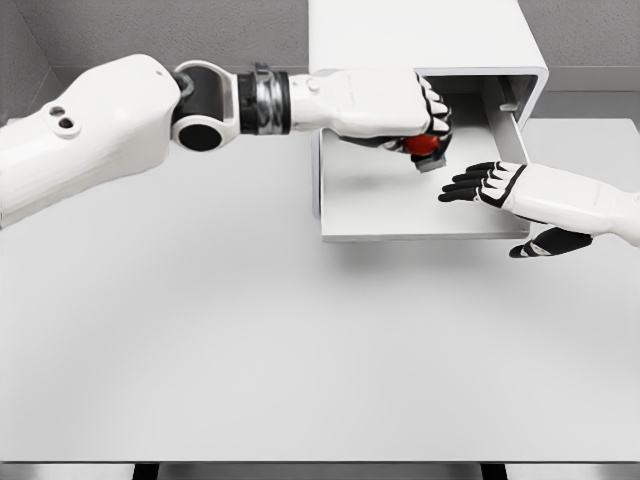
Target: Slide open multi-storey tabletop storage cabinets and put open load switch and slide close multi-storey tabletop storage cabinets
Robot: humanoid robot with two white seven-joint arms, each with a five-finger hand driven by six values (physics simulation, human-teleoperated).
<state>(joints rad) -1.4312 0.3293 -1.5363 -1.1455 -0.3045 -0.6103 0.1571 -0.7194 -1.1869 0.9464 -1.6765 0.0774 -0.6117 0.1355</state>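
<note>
Load switch (424, 146), red with a grey base, sits clenched in the left hand (400, 108) above the pulled-out drawer (400, 205) of the white cabinet (410, 35), while the right hand (520, 190) hovers beside the drawer, fingers spread, empty.

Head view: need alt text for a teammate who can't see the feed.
The left hand holds a red load switch over the pulled-out drawer of a white cabinet. The right hand hovers open beside the drawer's right edge, above the white table.
</note>
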